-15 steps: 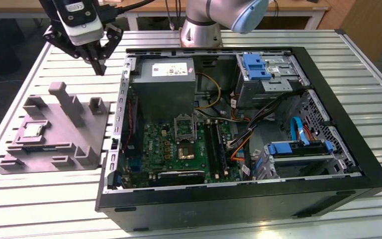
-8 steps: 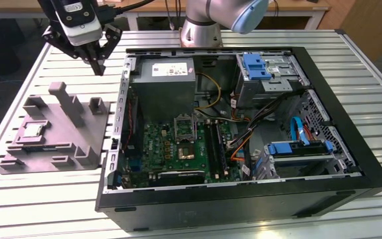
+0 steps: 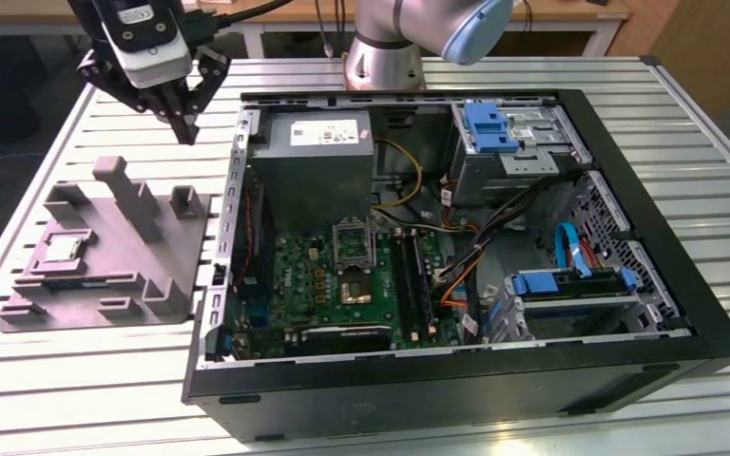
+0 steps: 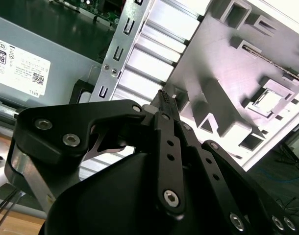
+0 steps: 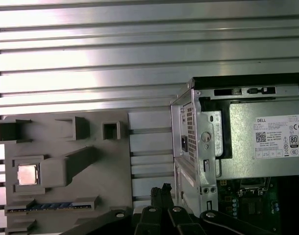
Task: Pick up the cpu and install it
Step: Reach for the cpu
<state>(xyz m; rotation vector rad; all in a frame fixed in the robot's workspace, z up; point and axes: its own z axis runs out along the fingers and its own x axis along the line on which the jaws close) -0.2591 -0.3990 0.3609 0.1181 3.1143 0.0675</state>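
The black gripper (image 3: 187,128), its fingers drawn together and empty, hangs over the slatted metal table (image 3: 86,380) between the grey plastic fixture tray (image 3: 137,256), where the small silvery square cpu (image 3: 61,250) lies in a recess, and the open black computer case (image 3: 467,399).

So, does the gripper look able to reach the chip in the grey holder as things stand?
Probably yes: the chip lies uncovered in its recess on the grey holder, and the gripper hangs just off the holder's edge. The gripper is shut, and upright posts stand between them.
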